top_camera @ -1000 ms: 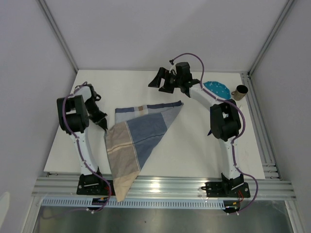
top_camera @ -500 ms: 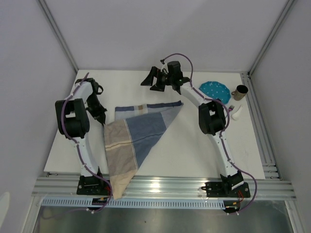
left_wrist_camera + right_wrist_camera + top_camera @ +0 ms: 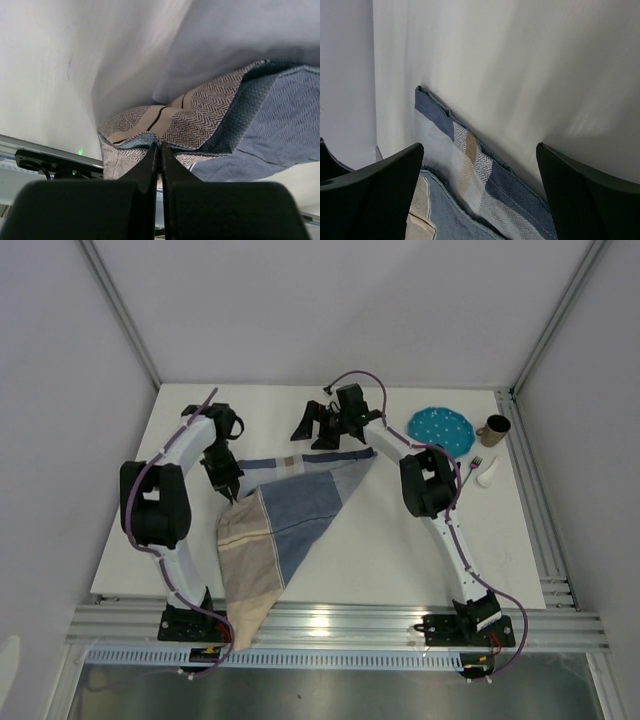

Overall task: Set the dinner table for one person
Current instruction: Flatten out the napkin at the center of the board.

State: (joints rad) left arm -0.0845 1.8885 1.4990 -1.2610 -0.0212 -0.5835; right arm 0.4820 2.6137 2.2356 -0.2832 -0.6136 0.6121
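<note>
Now left fingers (image 3: 151, 167), pinching placemat (image 3: 290, 520), shifted right.

Dinner table (image 3: 370, 540): large, plain white, matte, rectangular top. Lies flat and level. Silver aluminium edging shows along near and right sides.

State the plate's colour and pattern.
The plate is teal with small pale speckles; the top external view shows it best.
</note>
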